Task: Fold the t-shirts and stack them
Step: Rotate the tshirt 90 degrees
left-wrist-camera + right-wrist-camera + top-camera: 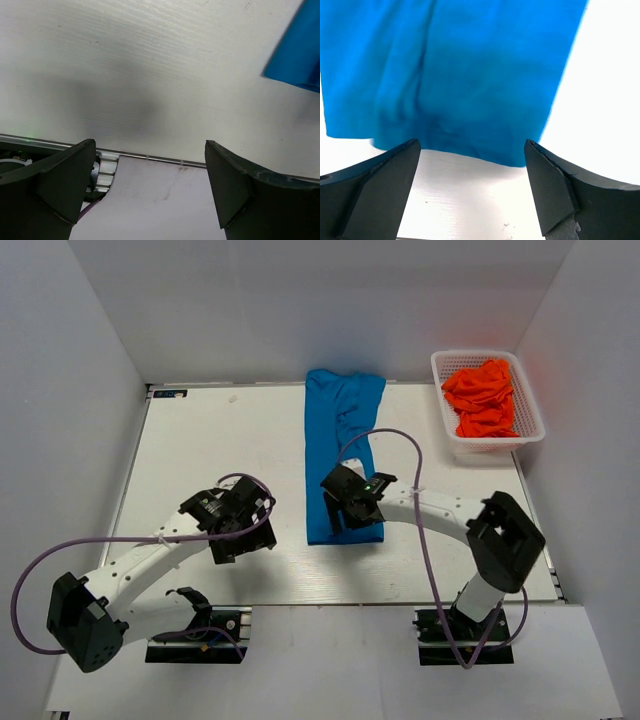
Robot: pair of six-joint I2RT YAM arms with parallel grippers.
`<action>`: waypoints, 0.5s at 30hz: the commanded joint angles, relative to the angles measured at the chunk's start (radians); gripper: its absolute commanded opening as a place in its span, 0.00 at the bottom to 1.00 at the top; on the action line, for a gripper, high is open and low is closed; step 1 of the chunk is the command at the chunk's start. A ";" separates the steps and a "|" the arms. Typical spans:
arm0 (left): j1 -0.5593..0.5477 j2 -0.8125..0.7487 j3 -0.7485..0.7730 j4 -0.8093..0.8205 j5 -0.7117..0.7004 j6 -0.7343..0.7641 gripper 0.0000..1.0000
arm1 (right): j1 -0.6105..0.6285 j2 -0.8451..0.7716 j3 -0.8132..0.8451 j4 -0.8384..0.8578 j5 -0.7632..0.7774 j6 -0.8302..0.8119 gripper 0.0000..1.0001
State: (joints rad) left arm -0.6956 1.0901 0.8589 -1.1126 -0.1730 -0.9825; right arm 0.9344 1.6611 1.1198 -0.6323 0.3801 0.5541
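Note:
A bright blue t-shirt (343, 445) lies folded into a long narrow strip running from the far edge to the middle of the white table (200, 440). My right gripper (338, 518) is open and empty over the strip's near end. In the right wrist view the shirt's near hem (470, 100) lies just ahead of the open gripper (471, 145). My left gripper (243, 536) is open and empty over bare table to the left of the shirt. In the left wrist view it (150, 145) looks at the table's near edge, with a blue corner (300, 55) at upper right. Orange-red t-shirts (482, 398) lie crumpled in the basket.
A white plastic mesh basket (440, 365) stands at the far right corner of the table. White walls close in the left, back and right sides. The table's metal near edge (150, 157) runs behind the left fingers.

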 commanded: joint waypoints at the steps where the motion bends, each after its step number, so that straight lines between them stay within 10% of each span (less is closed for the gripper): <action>1: 0.002 0.027 -0.003 0.034 0.021 0.001 1.00 | -0.023 -0.069 -0.054 0.033 0.069 0.063 0.90; 15: 0.002 0.074 0.037 0.073 0.030 0.041 1.00 | 0.000 -0.086 0.044 0.220 -0.191 -0.203 0.90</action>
State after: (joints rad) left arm -0.6956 1.1957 0.8707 -1.0607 -0.1490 -0.9512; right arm 0.9146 1.5761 1.0767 -0.5102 0.2565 0.4564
